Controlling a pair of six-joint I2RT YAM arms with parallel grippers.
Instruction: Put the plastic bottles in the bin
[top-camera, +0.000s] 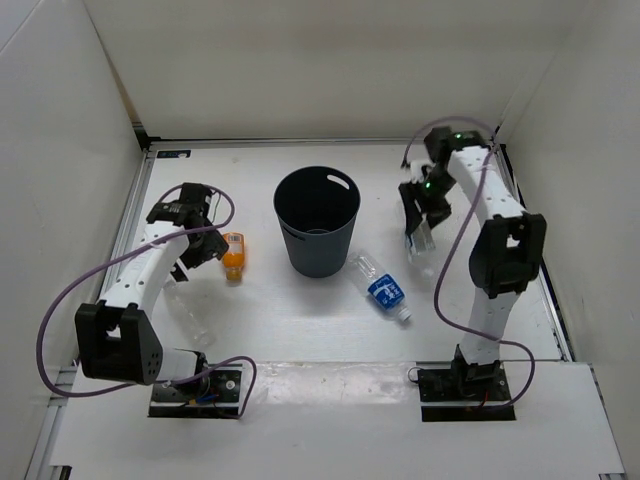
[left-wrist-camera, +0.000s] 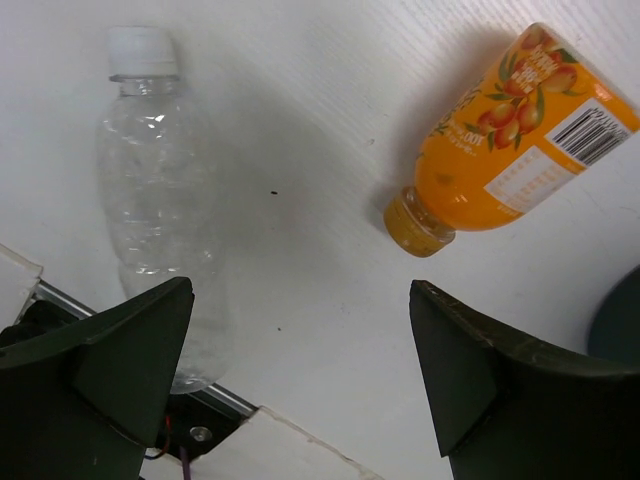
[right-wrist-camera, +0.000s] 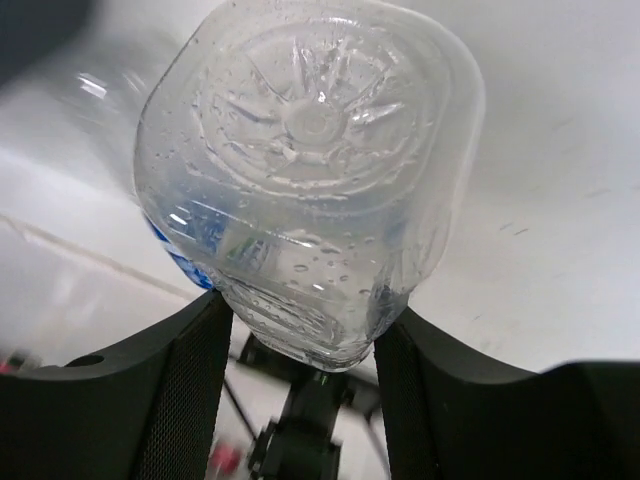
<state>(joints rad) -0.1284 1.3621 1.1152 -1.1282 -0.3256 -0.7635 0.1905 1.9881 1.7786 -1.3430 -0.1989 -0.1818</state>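
The dark blue-grey bin (top-camera: 316, 222) stands upright mid-table. My right gripper (top-camera: 420, 218) (right-wrist-camera: 305, 312), to the right of the bin, is shut on a clear labelled bottle (top-camera: 423, 240) (right-wrist-camera: 310, 170); the right wrist view shows its ribbed base, and its label is mostly hidden. A clear bottle with a blue label (top-camera: 381, 287) lies right of the bin's foot. My left gripper (top-camera: 201, 243) (left-wrist-camera: 300, 370) is open and empty above the table. It hangs between the orange bottle (top-camera: 233, 255) (left-wrist-camera: 505, 130) and the plain clear bottle (top-camera: 190, 310) (left-wrist-camera: 160, 210), both lying flat.
White walls enclose the table on the left, far and right sides. A raised white ledge (top-camera: 330, 400) with both arm bases runs along the near edge. Purple cables loop beside each arm.
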